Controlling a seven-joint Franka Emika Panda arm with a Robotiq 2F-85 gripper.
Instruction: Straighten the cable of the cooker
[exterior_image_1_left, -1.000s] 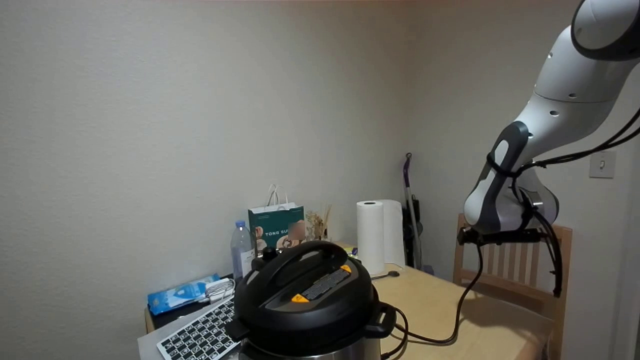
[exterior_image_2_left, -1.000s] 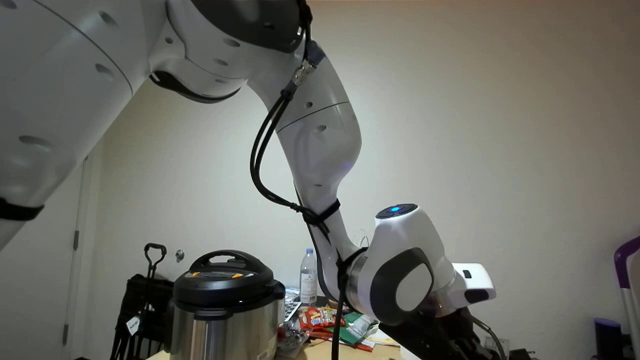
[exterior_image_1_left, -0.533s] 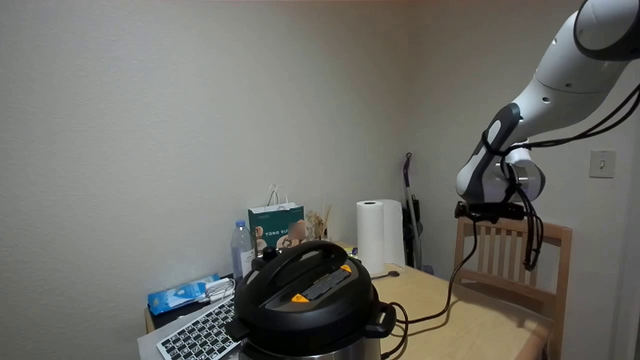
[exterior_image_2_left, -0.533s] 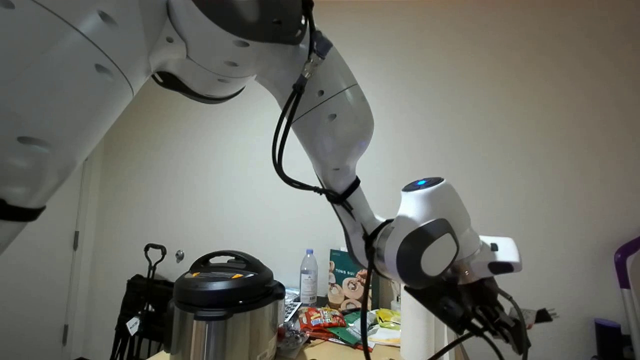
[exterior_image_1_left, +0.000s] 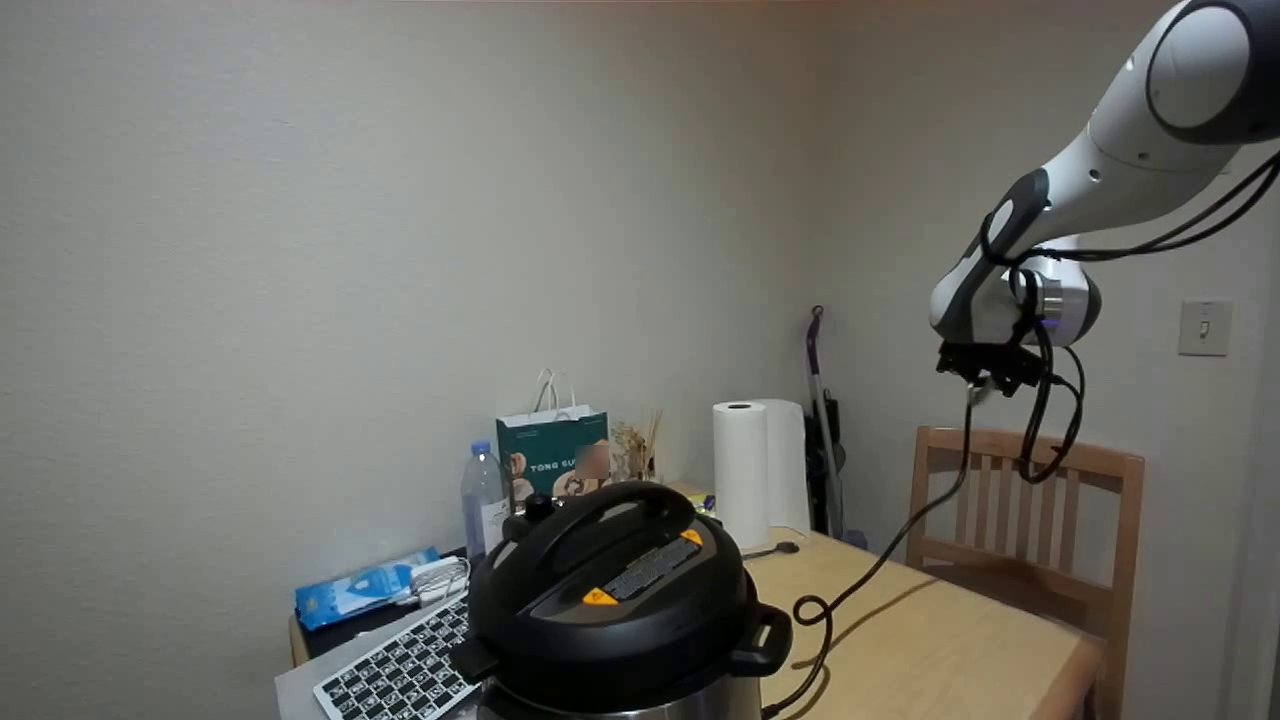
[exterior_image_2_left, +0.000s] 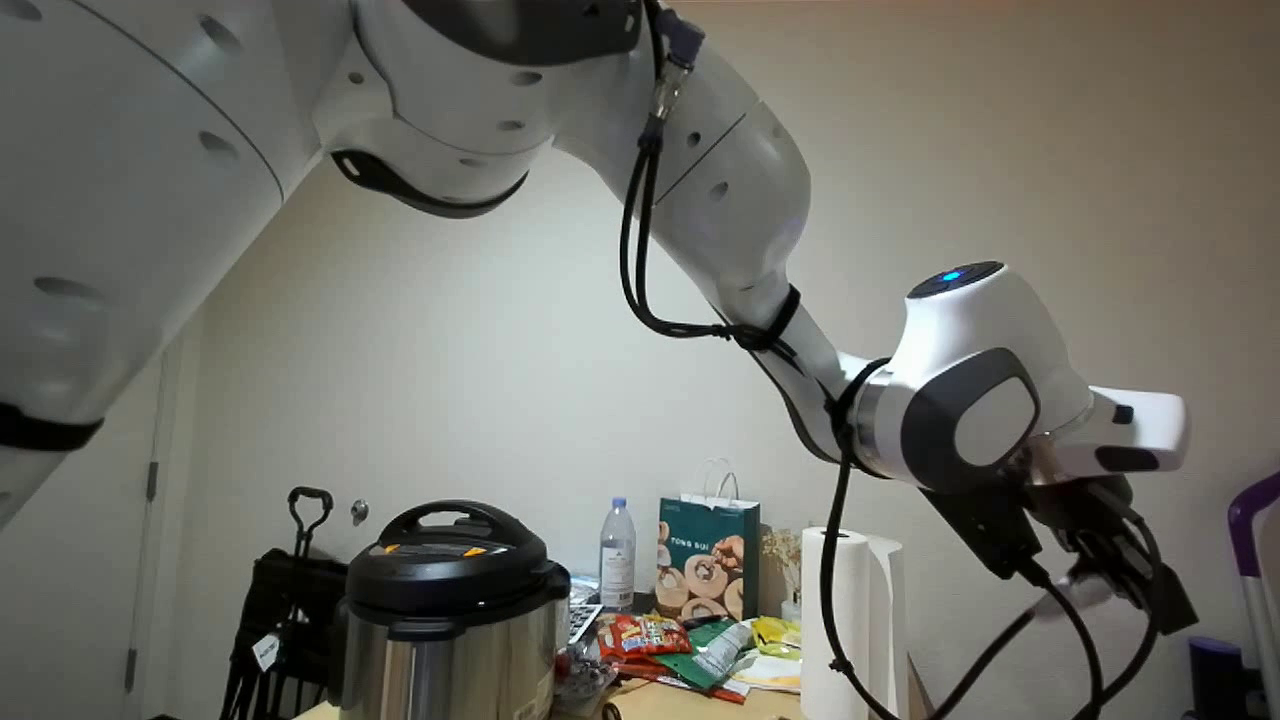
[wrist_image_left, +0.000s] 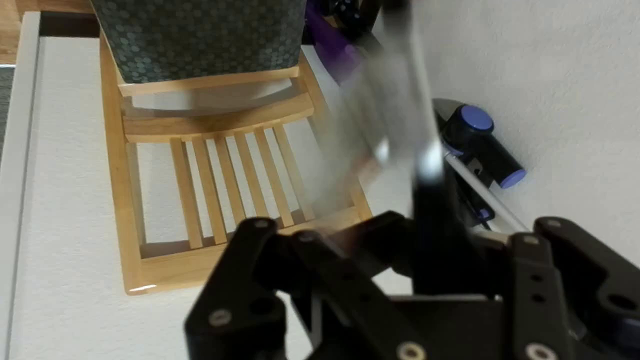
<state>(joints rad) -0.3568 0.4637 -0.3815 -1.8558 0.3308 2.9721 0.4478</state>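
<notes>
Cooker (exterior_image_2_left: 455, 612) in both exterior views, wrist view inverted, facing chair (wrist_image_left: 225, 124)

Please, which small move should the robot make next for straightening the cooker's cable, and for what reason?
Probably a slow, gentle pull of the fingers farther away from the cooker. In an exterior view, the cable climbs to the fingers, but a small loop remains in it close to the cooker; a little more tension may open it.

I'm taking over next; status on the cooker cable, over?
Gripper shut on power cable, aloft. Not straight: small loop near pressure cooker. Possible snag: arm's own wiring dangling alongside.
</notes>
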